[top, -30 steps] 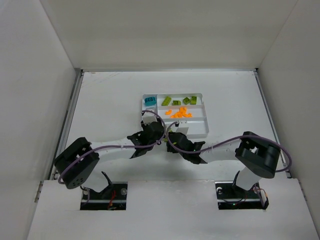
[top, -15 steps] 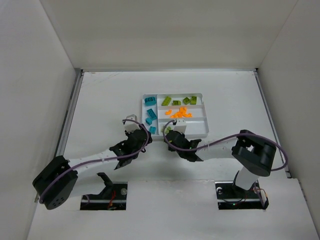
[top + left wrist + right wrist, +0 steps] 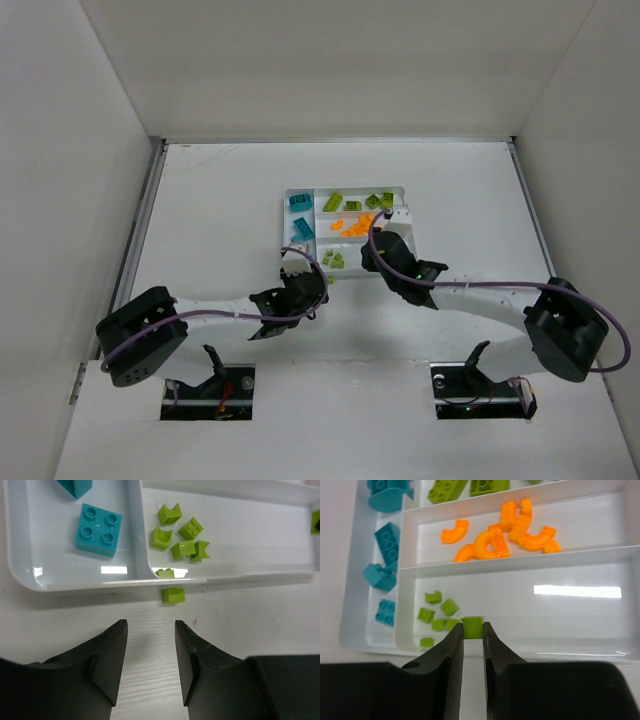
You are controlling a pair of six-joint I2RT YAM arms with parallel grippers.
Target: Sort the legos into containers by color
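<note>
On the table (image 3: 240, 625), the white tray (image 3: 560, 620) already carries nearly all of the bricks, so the sorting seems close to its end. Its narrow cross section holds the teal bricks (image 3: 387, 542), the middle long section the orange pieces (image 3: 495, 540), and the far long section the bigger green bricks (image 3: 447, 487). The near long section has a group of little green bricks (image 3: 440, 611) at its left end. The right gripper (image 3: 473, 636) hangs over this section, its fingers closed tight on one held green brick (image 3: 472, 625), which probably only needs to be released there. The left gripper (image 3: 150, 630) is open and empty, just in front of the tray. One loose green brick (image 3: 173, 595) lies on the table just beside the tray's outer wall, and looks like the only piece left to pick.
</note>
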